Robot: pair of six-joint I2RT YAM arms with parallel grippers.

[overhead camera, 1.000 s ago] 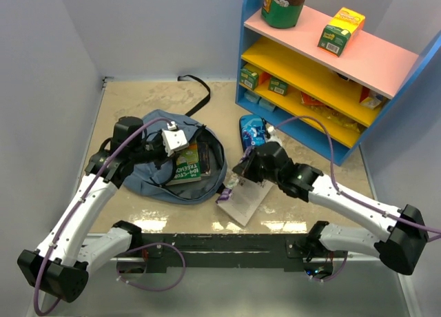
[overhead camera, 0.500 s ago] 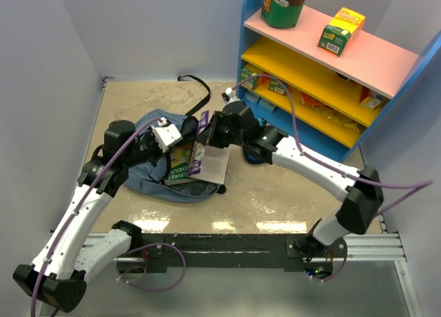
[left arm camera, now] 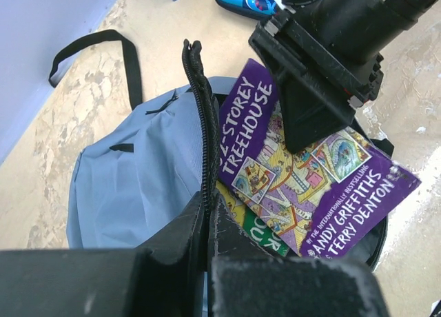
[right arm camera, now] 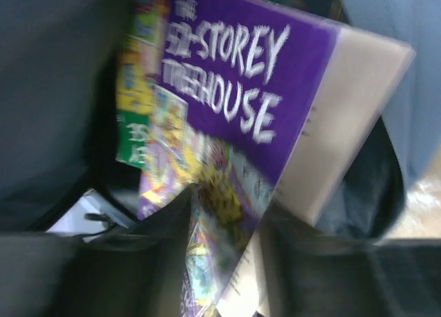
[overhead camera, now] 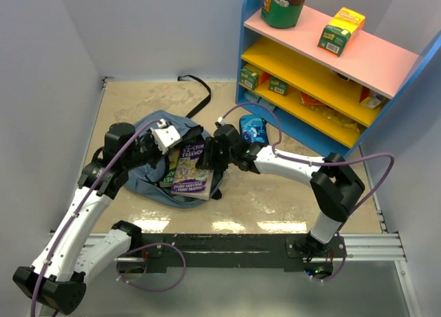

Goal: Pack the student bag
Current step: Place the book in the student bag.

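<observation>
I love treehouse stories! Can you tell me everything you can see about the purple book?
The purple book looks like a paperback, with white letters reading STOREY TREEHOUSE, the names Andy Griffiths and Terry Denton, and a busy yellow cartoon picture. It lies closed and face up in the open mouth of the blue backpack, resting on a green book, one corner poking past the bag's edge. The right gripper has a finger either side of one edge; whether it is squeezing is unclear.
</observation>
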